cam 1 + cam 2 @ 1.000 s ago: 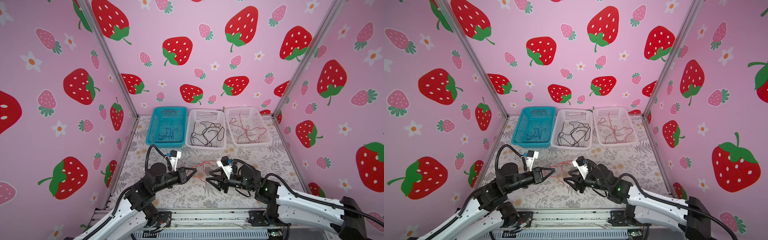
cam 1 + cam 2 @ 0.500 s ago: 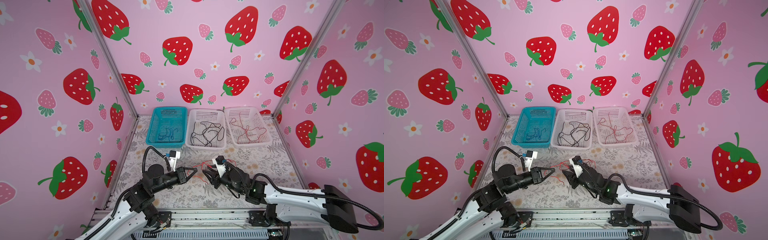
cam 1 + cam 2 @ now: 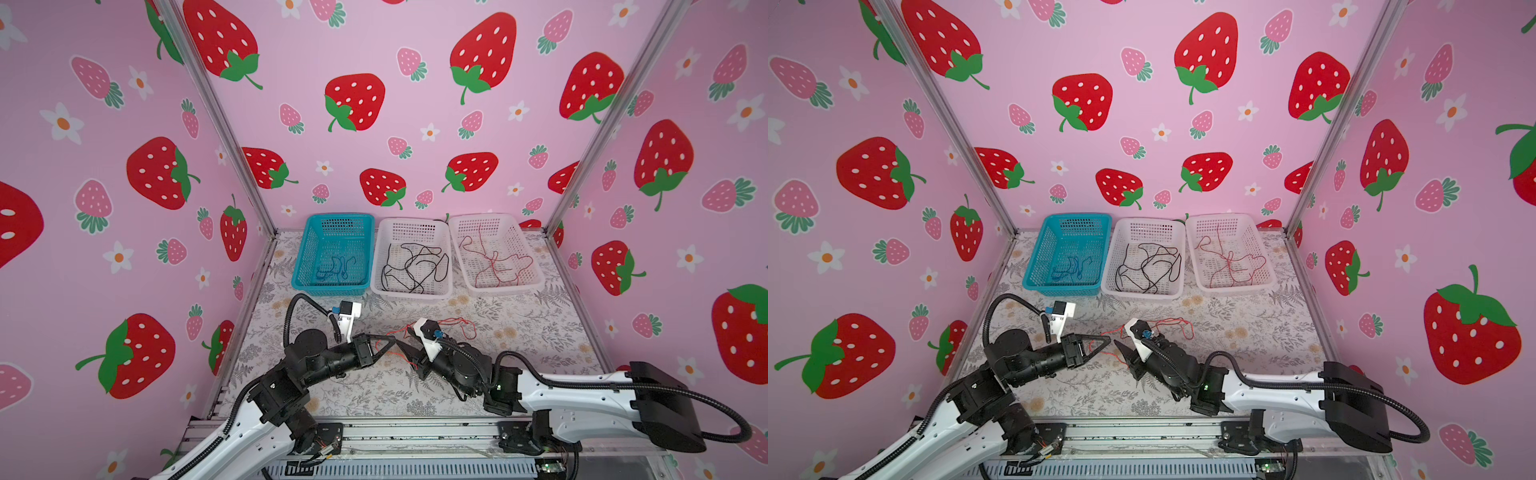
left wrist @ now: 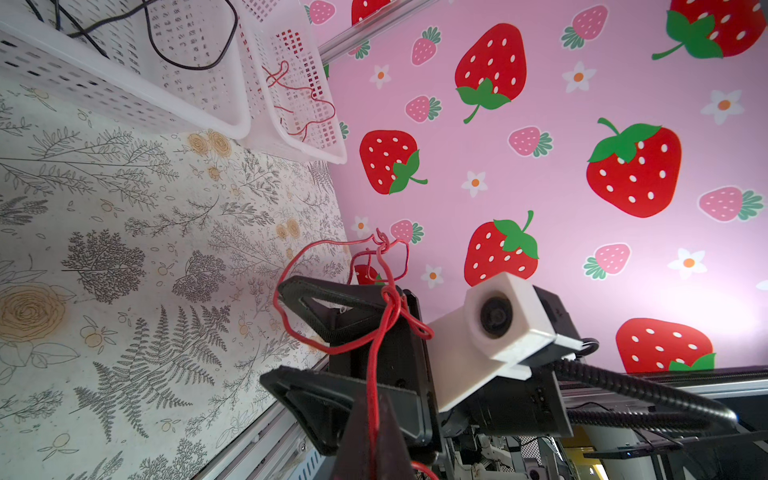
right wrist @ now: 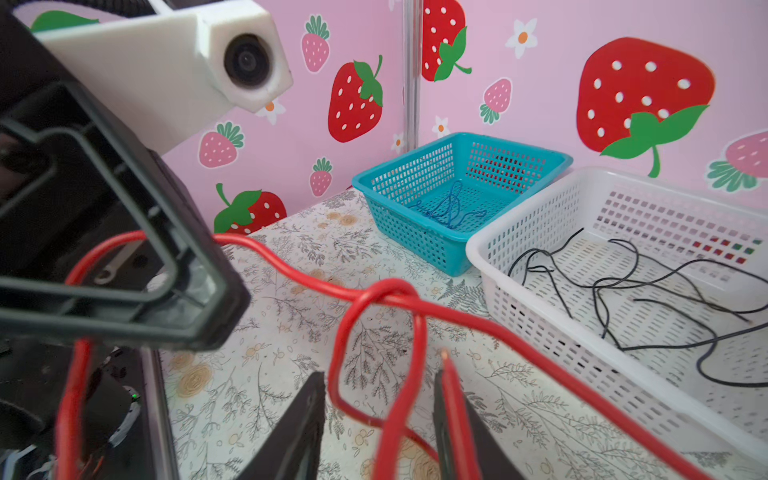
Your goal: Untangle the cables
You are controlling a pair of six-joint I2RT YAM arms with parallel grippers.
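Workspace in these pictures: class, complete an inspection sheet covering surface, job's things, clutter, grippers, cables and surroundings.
Surface: floral-print table, three baskets along the back.
Job's things: knotted red cable between the grippers; blue cables in blue basket; black cables in middle white basket; red cables in right white basket.
Clutter: nothing seen.
Grippers: left gripper shut on that cable; right gripper open, a loop between its jaws.
Cables: ribbed black hose on each arm.
Surroundings: pink strawberry walls.

Floral table (image 3: pixel 540 332) carries three baskets (image 3: pixel 411 296), red cable (image 3: pixel 457 320).
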